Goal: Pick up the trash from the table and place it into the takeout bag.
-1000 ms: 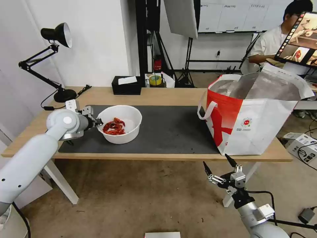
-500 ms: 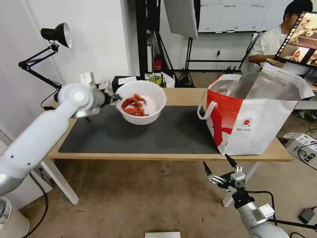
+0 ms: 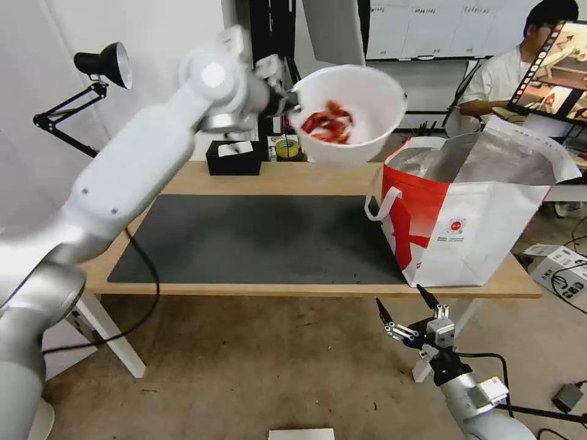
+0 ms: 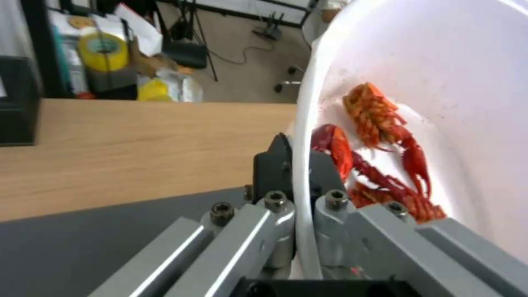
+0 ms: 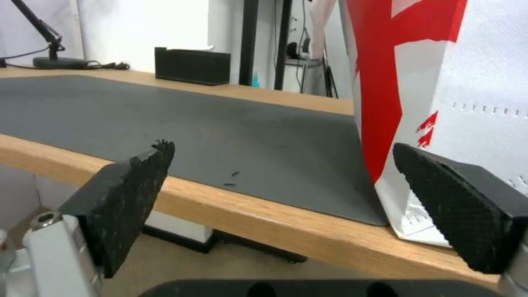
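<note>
Moved: your left gripper [image 3: 292, 102] has raised the bowl [image 3: 354, 116] off the counter [image 3: 318, 177], beside the takeout bag [image 3: 471, 208].
Jaws: left pinch the bowl rim; right gripper [image 3: 408, 311] spread, low.
Label: you see a round red logo [image 3: 456, 227], unreadable.

left arm stretched up high, its left gripper [image 3: 292, 101] pinched on the bowl [image 3: 354, 116] rim above the table [image 3: 275, 177]. right gripper [image 3: 403, 308] parked below the table edge, fingers spread.

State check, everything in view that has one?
white bowl: lifted off the table, tilted, red shells inside
left end effector: shut on the bowl's rim
right end effector: open, empty, below the table edge
takeout bag: upright, mouth open
dark grey mat: flat, bare
black tissue box: tissue sticking out
</note>
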